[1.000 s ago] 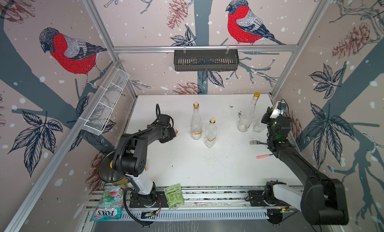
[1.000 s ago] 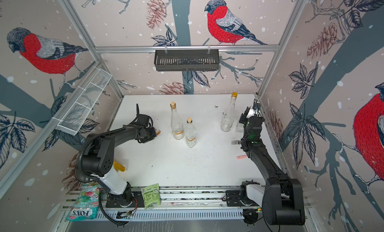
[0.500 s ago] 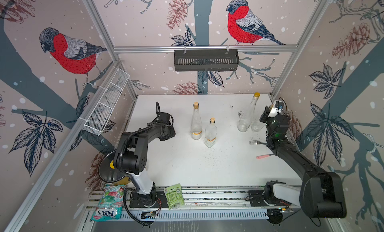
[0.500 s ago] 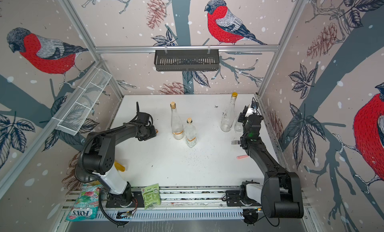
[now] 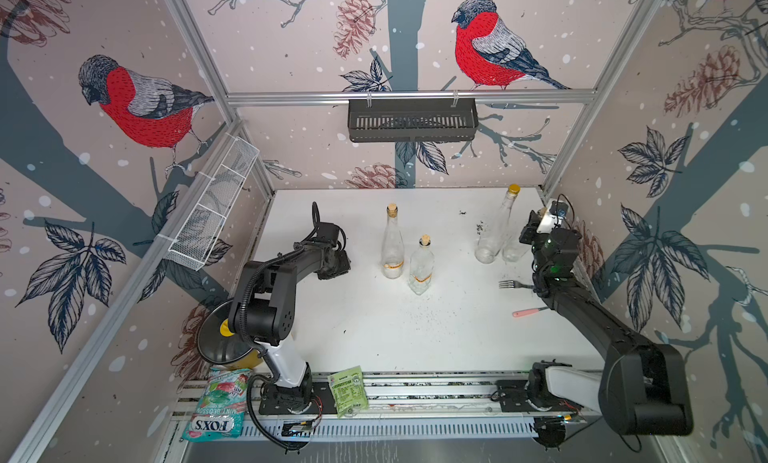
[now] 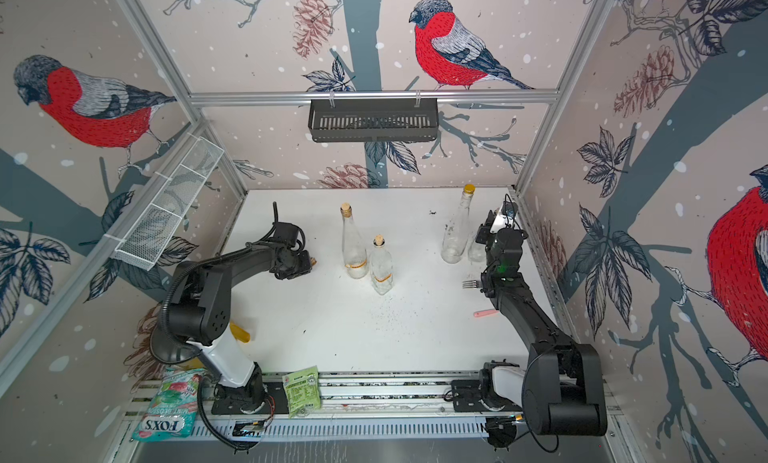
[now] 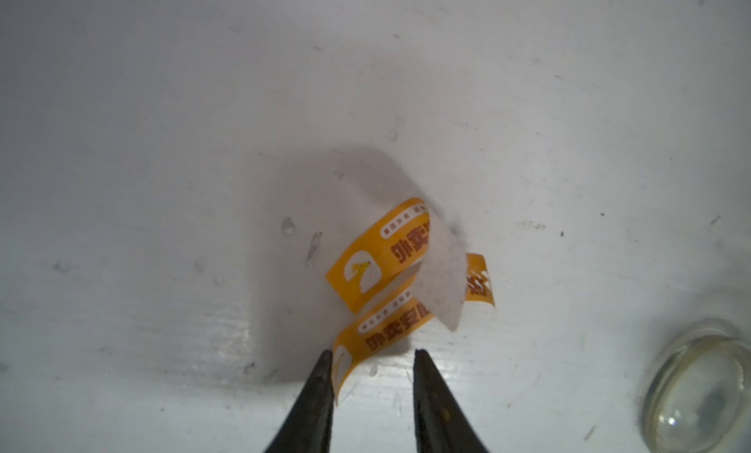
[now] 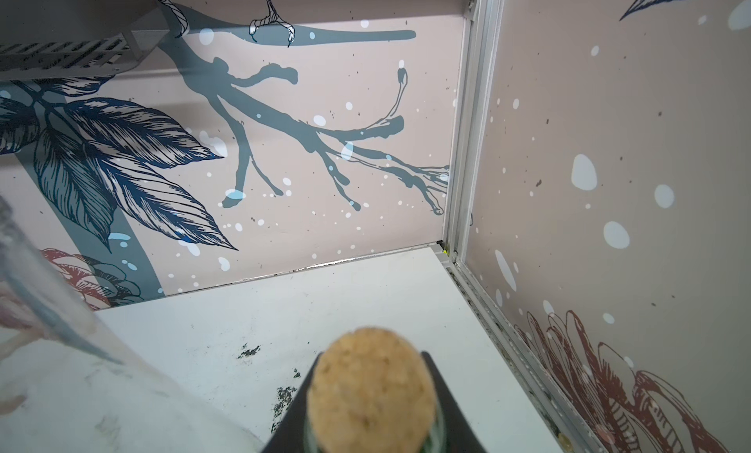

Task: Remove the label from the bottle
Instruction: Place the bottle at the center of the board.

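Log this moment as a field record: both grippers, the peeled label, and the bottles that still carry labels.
left gripper: open, fingers apart, close above the table
peeled label: orange, curled, one end touching a finger
right gripper: shut on held bottle at the neck, cork between the fingers
held bottle: upright, near the right wall, no label seen
still labelled: tall corked bottle; short corked bottle; orange bands near their bases

Bright, even light fills both top views, with wide-angle stretching at the edges. The left wrist view is dimmer, with a soft shadow beside the label [image 7: 382,260]; the right wrist view's nearby cork [image 8: 372,394] is blurred.
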`<control>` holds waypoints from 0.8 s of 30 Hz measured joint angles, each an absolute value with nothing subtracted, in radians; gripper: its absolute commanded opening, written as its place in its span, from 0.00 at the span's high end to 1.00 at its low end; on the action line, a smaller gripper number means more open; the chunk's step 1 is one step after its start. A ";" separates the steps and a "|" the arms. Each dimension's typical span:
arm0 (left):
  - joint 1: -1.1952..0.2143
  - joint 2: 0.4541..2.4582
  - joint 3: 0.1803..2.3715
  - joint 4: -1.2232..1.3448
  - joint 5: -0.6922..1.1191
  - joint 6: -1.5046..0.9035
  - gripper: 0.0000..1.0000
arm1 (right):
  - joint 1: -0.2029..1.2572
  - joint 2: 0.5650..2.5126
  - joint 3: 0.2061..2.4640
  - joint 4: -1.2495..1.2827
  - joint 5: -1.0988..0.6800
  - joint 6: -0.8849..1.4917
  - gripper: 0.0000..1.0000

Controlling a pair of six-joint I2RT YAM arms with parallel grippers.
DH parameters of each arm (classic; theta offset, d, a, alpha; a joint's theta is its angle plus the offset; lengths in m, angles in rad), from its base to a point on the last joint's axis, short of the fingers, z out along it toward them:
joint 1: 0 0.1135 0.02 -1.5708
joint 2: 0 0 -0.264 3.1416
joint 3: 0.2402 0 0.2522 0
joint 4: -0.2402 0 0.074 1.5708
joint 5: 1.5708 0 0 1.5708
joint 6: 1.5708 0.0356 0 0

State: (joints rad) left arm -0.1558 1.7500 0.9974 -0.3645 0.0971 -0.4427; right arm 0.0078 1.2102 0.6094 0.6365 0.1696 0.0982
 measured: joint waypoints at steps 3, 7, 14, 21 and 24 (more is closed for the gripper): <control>-0.159 1.741 0.997 -0.406 0.131 -0.426 0.71 | 0.008 1.211 0.609 0.636 0.166 0.099 0.74; -0.159 1.740 1.022 -0.493 0.137 -0.401 0.74 | 0.008 1.211 0.607 0.636 0.163 0.099 0.73; -0.159 1.771 1.093 -0.601 0.113 -0.358 0.70 | 0.008 1.202 0.595 0.645 0.155 0.101 0.57; -0.159 1.798 1.127 -0.648 0.077 -0.327 0.64 | 0.008 1.192 0.591 0.686 0.132 0.101 0.41; -0.158 1.810 1.144 -0.664 0.067 -0.315 0.63 | 0.012 1.190 0.604 0.682 0.128 0.099 0.35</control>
State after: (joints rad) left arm -0.1581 1.8103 1.1439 -0.6636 0.0673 -0.3149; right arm 0.0124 1.1904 0.6044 0.6823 0.1284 0.0986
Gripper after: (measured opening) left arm 0.364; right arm 0.625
